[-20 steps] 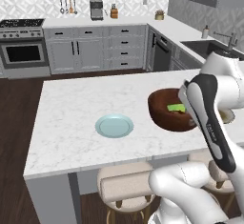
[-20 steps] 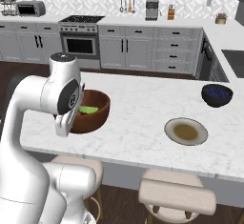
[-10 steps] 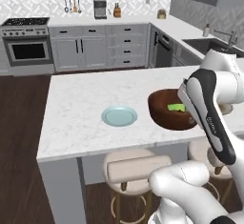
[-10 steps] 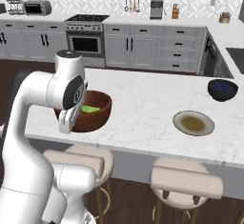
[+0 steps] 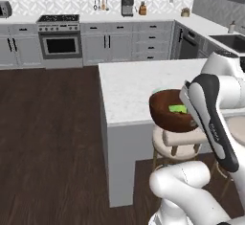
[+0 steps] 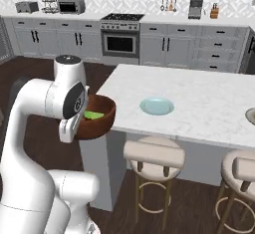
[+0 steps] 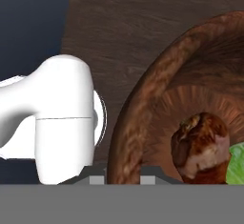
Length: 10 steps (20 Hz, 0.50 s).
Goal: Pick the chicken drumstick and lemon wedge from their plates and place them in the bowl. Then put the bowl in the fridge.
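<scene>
Base rolled back, bowl (image 5: 174,110) now off bench (image 5: 139,83); our claw (image 7: 123,178) clamped on rim; swing could spill lemon wedge (image 5: 178,108)

No readable text, labels, brands, numbers or signs on any surface, appliance or object, except FRANKA on our arm
</scene>
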{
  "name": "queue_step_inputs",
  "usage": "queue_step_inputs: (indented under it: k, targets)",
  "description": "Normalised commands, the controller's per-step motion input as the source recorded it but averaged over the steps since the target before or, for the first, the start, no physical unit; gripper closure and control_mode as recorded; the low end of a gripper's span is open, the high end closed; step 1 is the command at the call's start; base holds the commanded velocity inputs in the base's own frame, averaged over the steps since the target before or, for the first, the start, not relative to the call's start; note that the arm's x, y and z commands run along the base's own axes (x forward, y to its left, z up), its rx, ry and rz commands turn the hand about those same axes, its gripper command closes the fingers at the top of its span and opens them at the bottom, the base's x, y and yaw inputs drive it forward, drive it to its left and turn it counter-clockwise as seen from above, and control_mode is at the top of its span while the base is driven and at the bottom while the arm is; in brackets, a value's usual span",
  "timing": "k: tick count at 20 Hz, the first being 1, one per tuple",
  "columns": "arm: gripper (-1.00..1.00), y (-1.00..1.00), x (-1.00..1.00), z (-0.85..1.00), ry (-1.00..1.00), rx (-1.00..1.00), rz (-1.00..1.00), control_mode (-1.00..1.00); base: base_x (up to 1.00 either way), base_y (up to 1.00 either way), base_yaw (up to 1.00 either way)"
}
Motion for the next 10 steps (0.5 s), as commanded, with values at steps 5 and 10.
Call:
queue_step_inputs:
  k: [5, 10]
  targets:
    - [1.0, 0.0, 0.0, 0.0, 0.0, 0.0, 0.0, 1.0, 0.45, 1.0, 0.0]
    - [1.0, 0.0, 0.0, 0.0, 0.0, 0.0, 0.0, 1.0, 0.85, 1.0, 0.0]
